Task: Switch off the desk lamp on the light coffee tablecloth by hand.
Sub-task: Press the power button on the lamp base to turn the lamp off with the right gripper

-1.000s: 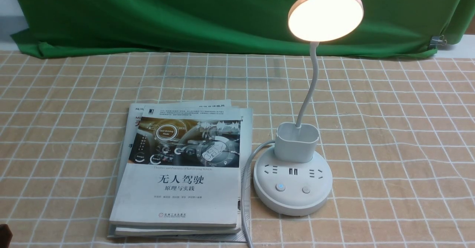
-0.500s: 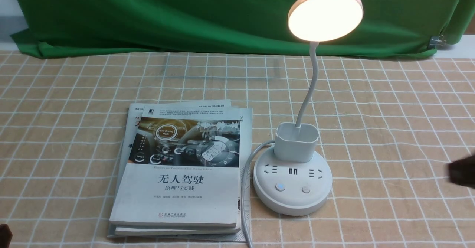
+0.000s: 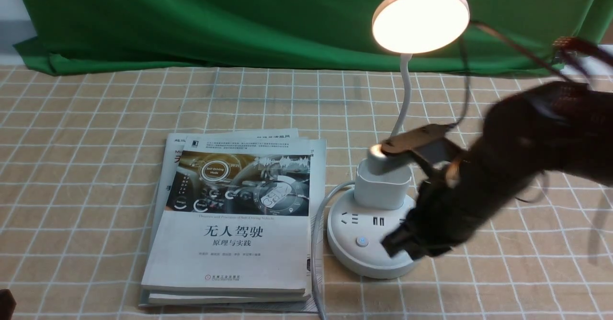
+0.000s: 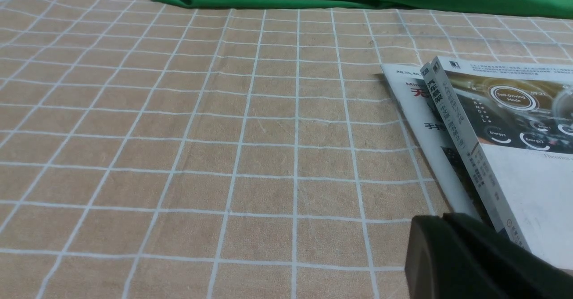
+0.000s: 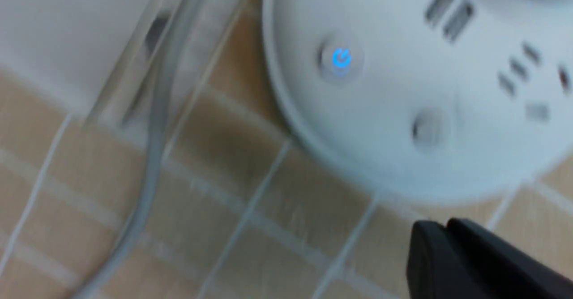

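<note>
The white desk lamp stands on the light coffee tablecloth [image 3: 96, 119], its round head [image 3: 420, 18] glowing. On its round base [image 3: 354, 257], the left button [image 3: 362, 241] shows a blue light. My right gripper [image 3: 390, 248], blurred, is shut and empty, with its tip low over the right side of the base, hiding the second button there. From the right wrist, the shut tip [image 5: 441, 225] lies just off the base rim, near the unlit button [image 5: 427, 129] and the blue one [image 5: 341, 59]. My left gripper [image 4: 441, 220] is shut and empty by the books.
A stack of books [image 3: 234, 219] lies just left of the lamp, with the lamp's grey cord [image 3: 316, 243] running between them. A green backdrop cloth [image 3: 239, 18] hangs along the far edge. The right arm's cables [image 3: 517, 47] hang to the right of the gooseneck.
My right arm has swept in from the right edge and come down over the lamp base. The lamp stays lit, and the left arm has not moved.
</note>
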### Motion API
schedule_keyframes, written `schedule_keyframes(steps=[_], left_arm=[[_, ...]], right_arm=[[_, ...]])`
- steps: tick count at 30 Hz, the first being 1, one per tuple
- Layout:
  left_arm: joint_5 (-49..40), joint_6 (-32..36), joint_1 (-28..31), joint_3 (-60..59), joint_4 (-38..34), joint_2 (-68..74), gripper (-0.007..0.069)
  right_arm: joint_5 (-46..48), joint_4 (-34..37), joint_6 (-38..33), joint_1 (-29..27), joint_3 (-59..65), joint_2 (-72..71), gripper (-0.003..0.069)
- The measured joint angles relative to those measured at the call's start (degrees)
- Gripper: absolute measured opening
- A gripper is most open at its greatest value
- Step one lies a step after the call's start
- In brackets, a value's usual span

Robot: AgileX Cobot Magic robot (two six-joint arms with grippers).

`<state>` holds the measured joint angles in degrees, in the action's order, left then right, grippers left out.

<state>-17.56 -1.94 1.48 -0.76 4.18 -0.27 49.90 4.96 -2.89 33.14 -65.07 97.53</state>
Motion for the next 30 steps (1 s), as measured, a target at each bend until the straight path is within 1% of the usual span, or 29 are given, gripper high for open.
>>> schedule_keyframes(steps=[6, 18, 26, 30], left_arm=[[0.0, 0.0, 0.0, 0.0, 0.0, 0.0, 0.0004], [0.0, 0.0, 0.0, 0.0, 0.0, 0.0, 0.0004], [0.0, 0.0, 0.0, 0.0, 0.0, 0.0, 0.0004], [0.0, 0.0, 0.0, 0.0, 0.0, 0.0, 0.0004]], right_arm=[[-0.5, 0.1, 0.0, 0.0, -4.4, 4.7, 0.0038], [-2.0, 0.4, 0.0, 0.0, -5.1, 9.1, 0.0038], [-2.1, 1.1, 0.0, -0.1, -5.8, 9.4, 0.0038], [-2.0, 0.0, 0.0, -0.2, -5.4, 6.7, 0.0038]])
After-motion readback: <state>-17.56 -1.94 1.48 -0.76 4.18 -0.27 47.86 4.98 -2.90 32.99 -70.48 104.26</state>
